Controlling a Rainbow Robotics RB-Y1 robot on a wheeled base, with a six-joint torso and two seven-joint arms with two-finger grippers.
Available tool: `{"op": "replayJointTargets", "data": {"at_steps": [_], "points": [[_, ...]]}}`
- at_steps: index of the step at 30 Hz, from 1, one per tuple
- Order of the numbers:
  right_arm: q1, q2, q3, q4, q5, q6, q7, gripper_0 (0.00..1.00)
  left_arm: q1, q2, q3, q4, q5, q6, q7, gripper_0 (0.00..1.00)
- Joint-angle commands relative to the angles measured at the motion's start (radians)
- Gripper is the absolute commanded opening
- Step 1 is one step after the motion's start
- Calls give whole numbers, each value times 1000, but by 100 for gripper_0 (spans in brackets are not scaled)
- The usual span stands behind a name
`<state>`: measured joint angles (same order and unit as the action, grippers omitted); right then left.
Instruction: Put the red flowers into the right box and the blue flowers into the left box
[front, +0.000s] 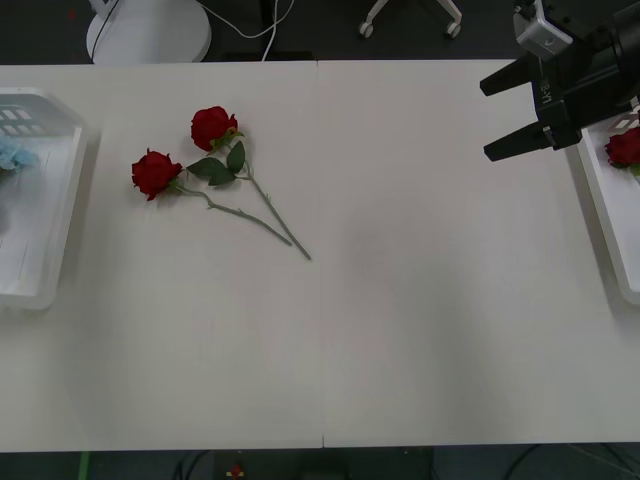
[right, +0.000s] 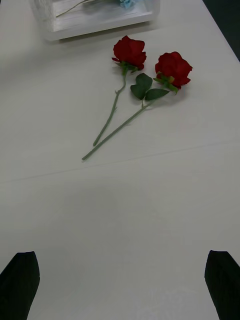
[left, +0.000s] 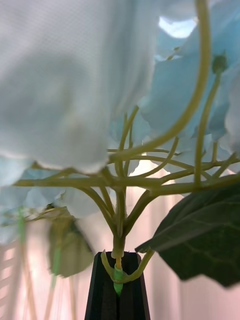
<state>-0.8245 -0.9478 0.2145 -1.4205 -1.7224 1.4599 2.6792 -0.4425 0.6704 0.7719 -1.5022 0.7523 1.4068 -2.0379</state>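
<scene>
While left gripper (left: 118, 287) clamps a blue flower (left: 150, 100), right gripper (front: 520, 112) gapes near right box (front: 600, 215).

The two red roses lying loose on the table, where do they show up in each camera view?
Front view: the two red roses lie on the table's left half, beside the left box.
Right wrist view: the roses lie ahead of the open right gripper, blooms toward that box.
Left wrist view: not in it.
Shared landmark: the left box.
</scene>
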Motion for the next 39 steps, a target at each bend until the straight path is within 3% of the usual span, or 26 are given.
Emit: {"op": "replayJointTargets", "data": {"at_steps": [1, 7, 17, 18, 19, 20, 22, 32, 39], "points": [[1, -35, 2, -25, -11, -7, 26, 96, -15, 106, 26, 129, -80, -88, 8, 0], [1, -35, 2, -25, -11, -7, 26, 96, -13, 129, 13, 323, -117, -193, -2, 0], [1, -35, 2, -25, -11, -7, 26, 96, 37, 129, -158, 435, -45, -367, 27, 1], [1, -35, 2, -25, -11, -7, 26, 96, 36, 129, -166, 450, -13, -374, 24, 17], [1, -35, 2, -25, -11, -7, 26, 96, 37, 129, -171, 458, 21, -373, 24, 47], [1, -35, 2, -25, -11, -7, 26, 96, 37, 129, -172, 458, 33, -373, 22, 60], [1, -35, 2, -25, -11, -7, 26, 96, 39, 130, -175, 456, 91, -342, 19, 100], [1, -35, 2, -25, -11, -7, 26, 96, 42, 221, -111, 379, 369, -55, -5, 100], [1, -35, 2, -25, -11, -7, 26, 96, 44, 265, -48, 102, 401, 204, 13, 100]]}}
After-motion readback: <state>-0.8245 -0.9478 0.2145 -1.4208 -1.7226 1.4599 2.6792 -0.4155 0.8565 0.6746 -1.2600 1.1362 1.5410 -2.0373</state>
